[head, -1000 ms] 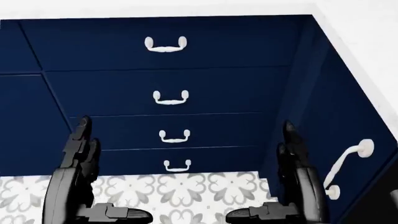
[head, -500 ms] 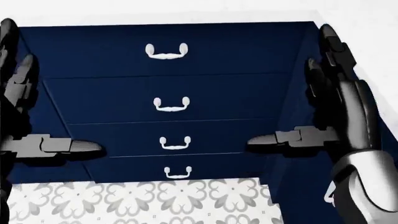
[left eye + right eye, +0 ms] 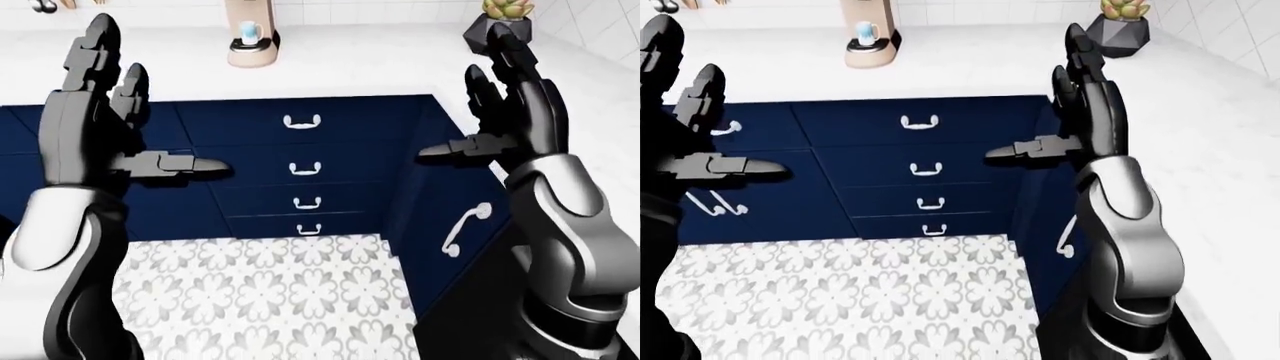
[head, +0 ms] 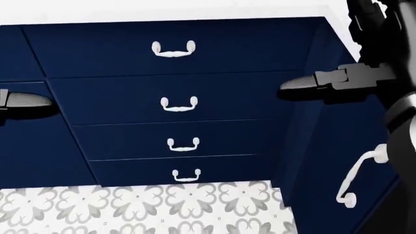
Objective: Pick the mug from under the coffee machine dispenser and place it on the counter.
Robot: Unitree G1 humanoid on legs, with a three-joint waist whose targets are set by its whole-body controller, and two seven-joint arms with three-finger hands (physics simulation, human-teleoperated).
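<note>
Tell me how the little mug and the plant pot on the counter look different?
The small white-and-blue mug sits under the tan coffee machine near the top middle of the left-eye view; the dark angular plant pot stands alone toward the top right. The mug is pale and looks much smaller; the pot is dark grey and faceted and holds a green plant. Both rest on the white counter, out of either hand's grasp.

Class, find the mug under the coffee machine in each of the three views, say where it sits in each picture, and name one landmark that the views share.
Left-eye view: the mug sits at top centre-left, under the coffee machine on the white counter.
Right-eye view: the mug is at top, left of centre, under the same machine.
Head view: not in it; drawers, floor, a strip of counter and both grippers show.
Shared landmark: the column of four white drawer handles.
</note>
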